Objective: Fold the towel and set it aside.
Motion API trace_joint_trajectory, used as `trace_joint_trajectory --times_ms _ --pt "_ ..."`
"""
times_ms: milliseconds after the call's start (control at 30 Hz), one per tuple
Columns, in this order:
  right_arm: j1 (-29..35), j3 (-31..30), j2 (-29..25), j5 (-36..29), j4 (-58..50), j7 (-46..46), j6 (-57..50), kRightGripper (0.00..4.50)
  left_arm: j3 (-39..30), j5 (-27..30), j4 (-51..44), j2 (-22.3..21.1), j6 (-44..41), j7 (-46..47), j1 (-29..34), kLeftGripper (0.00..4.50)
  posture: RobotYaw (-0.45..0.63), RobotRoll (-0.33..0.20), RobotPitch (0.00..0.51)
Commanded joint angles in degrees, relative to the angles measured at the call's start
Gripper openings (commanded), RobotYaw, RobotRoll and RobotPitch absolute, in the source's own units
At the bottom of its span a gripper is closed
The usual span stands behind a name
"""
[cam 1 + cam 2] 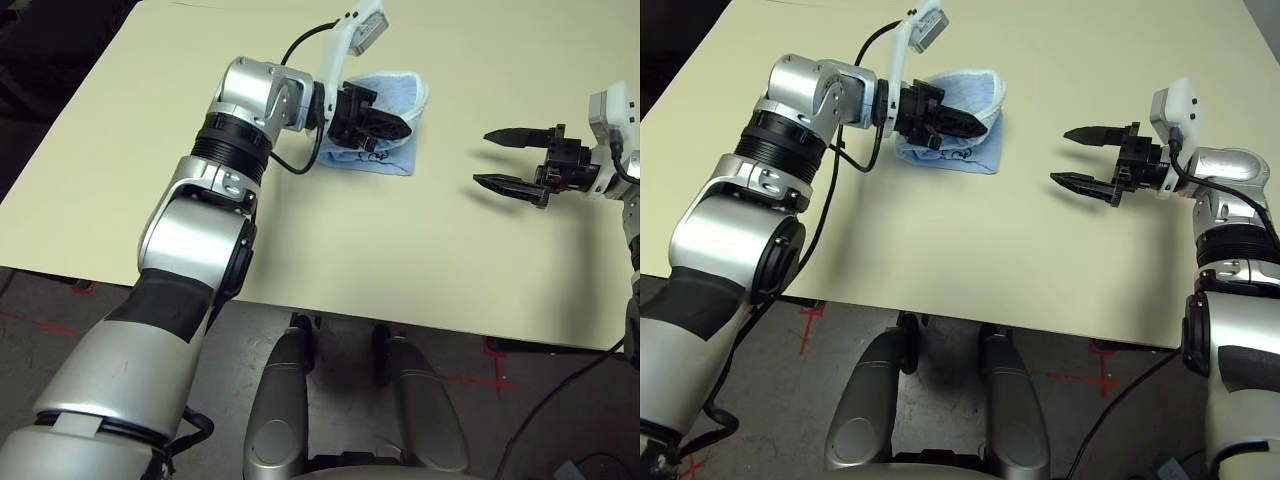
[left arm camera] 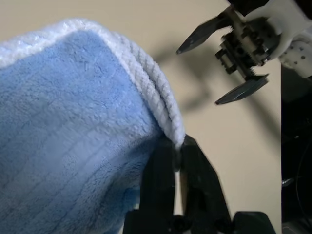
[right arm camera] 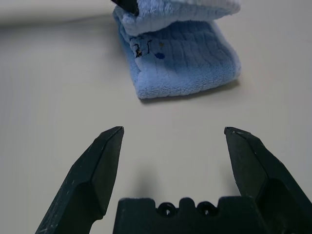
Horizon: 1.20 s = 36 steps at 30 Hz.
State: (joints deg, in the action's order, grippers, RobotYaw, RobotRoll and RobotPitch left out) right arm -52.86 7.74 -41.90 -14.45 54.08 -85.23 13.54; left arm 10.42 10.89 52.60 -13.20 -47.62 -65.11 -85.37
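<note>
The light-blue towel (image 1: 383, 160) lies folded on the far middle of the table, its top layer lifted and curled over, with black marks near one corner (image 3: 138, 48). My left gripper (image 1: 405, 122) reaches across it from the left, and its fingertips (image 2: 165, 151) pinch the white hem (image 2: 163, 105) of the raised layer. My right gripper (image 1: 482, 158) hovers open a short way to the right of the towel, pointing at it with nothing between its fingers (image 3: 105, 161).
The cream table (image 1: 300, 250) is bare around the towel. Its front edge runs just ahead of my body, with grey floor and red tape marks (image 1: 470, 380) below. A black cable (image 1: 300, 45) loops over my left wrist.
</note>
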Motion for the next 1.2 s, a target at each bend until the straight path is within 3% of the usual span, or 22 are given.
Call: trace_joint_trajectory --times_ms 33,300,433,567,700,800,933,1133,1200 --pt "1.2 0.5 -0.7 -0.3 -1.0 0.1 -0.3 4.50 1.4 -1.8 0.9 0.2 1.5 -1.0 0.6 1.49 0.07 0.000 0.275" --pt "0.5 0.2 -0.4 0.0 0.1 0.4 0.3 4.50 1.3 -1.6 -3.0 -4.8 2.4 -7.4 2.3 4.46 0.08 0.000 0.274" --pt "-0.4 0.7 -0.3 -0.4 1.4 0.3 0.4 4.50 -1.2 0.6 -5.9 -7.6 4.4 -10.8 3.7 4.46 0.08 0.000 0.275" --pt "-2.8 2.7 1.6 -3.6 1.7 0.2 -3.8 4.50 -6.2 1.3 -8.2 -13.8 23.5 -14.0 10.9 4.46 0.08 0.000 0.274" --pt "-3.4 3.0 3.5 -4.7 1.2 0.2 -5.9 4.50 -7.1 -0.5 -3.4 -16.3 41.2 -16.1 14.9 4.46 0.09 0.000 0.272" --pt "-3.7 2.4 4.5 -4.0 1.6 0.1 -5.6 3.90 -7.5 -0.9 1.1 -17.0 52.0 -19.7 15.8 4.50 0.09 0.000 0.272" --pt "-4.3 1.2 6.1 -3.1 1.6 0.3 -5.4 2.40 -7.8 -1.7 7.4 -16.8 60.4 -21.8 14.7 4.50 0.09 0.000 0.268" --pt "-4.6 0.7 7.6 -2.9 -0.2 0.9 -6.3 0.16 -8.6 -2.4 12.1 -15.9 65.5 -23.0 12.8 4.50 0.08 0.000 0.263" --pt "-4.5 0.6 8.1 -2.9 -1.1 1.2 -6.6 0.07 -9.0 -2.5 13.3 -15.4 67.2 -22.6 12.4 4.50 0.07 0.000 0.263"
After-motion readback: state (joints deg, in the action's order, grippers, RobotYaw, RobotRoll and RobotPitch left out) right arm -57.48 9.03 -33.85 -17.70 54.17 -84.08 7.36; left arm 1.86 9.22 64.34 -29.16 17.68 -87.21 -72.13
